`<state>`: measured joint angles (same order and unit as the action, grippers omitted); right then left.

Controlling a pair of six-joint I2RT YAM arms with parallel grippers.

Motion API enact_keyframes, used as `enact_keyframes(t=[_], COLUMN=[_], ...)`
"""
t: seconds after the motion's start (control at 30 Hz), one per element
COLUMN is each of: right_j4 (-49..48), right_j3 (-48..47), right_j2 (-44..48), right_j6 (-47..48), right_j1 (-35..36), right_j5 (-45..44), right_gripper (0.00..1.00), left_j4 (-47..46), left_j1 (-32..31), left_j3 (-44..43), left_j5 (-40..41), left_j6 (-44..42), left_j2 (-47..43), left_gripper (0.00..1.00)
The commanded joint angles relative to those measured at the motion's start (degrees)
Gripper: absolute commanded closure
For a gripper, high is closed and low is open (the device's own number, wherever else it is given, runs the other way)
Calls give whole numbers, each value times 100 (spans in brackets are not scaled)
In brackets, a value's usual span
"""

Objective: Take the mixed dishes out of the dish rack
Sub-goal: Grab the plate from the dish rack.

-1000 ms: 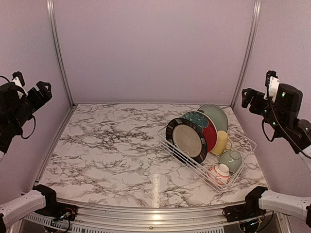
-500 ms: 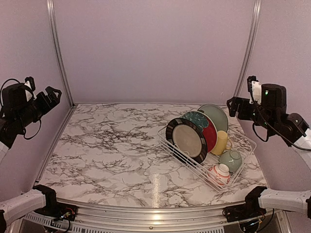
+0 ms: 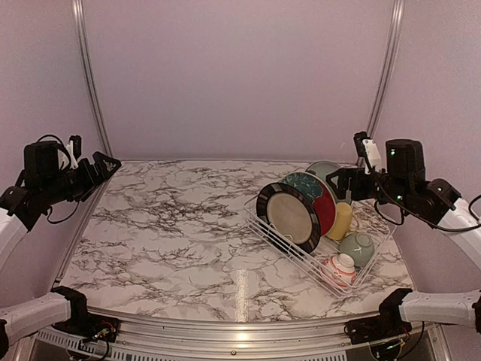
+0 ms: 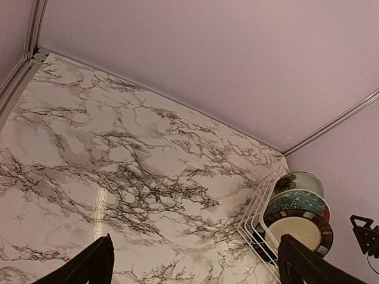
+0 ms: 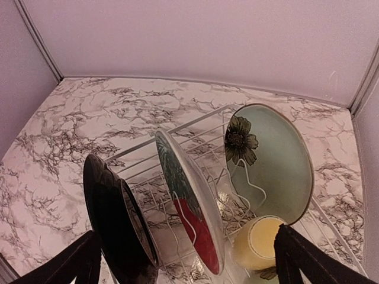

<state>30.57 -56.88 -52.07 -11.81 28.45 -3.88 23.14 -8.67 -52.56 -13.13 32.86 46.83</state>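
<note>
The white wire dish rack (image 3: 378, 247) stands at the right of the marble table. Upright in it are a black-rimmed cream plate (image 3: 289, 216), a red-and-teal floral plate (image 3: 314, 192) and a pale green plate (image 3: 328, 170). Beside them are a yellow mug (image 3: 342, 220), a pale green bowl (image 3: 356, 248) and a small white-and-red bowl (image 3: 340, 269). My right gripper (image 3: 340, 183) hovers open above the rack's far end, over the plates (image 5: 189, 201) and mug (image 5: 260, 242). My left gripper (image 3: 105, 167) is open and empty, high over the table's far left.
Lilac walls close in the back and both sides, with metal posts (image 3: 89, 83) in the far corners. A metal rail (image 3: 240, 331) runs along the near edge. Bare marble (image 4: 130, 154) lies left of the rack (image 4: 254, 216).
Both arms have swung inward from the side walls. The right gripper now hangs over the rack's far end. The left gripper has come in over the table's left edge. The dishes have not moved.
</note>
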Motion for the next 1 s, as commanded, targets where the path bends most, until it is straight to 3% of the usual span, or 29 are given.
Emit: enact_keyframes(t=[0.0, 0.43, 0.73, 0.97], right_j4=[277, 243, 351, 264], right_j3=[-218, -191, -177, -111], right_j2=[-537, -984, -1466, -1725], right_j6=[434, 595, 425, 274], right_j1=[315, 715, 1066, 1393], right_j5=[326, 1016, 421, 12], right_gripper=[1, 7, 21, 28], left_j4=[-549, -1373, -1996, -1966], left_j1=[-9, -601, -904, -926], left_j3=[288, 604, 765, 793], left_j5=[-538, -528, -450, -372], left_j6=[310, 538, 738, 835], left_j2=[12, 389, 506, 624], left_gripper=[1, 1, 1, 1])
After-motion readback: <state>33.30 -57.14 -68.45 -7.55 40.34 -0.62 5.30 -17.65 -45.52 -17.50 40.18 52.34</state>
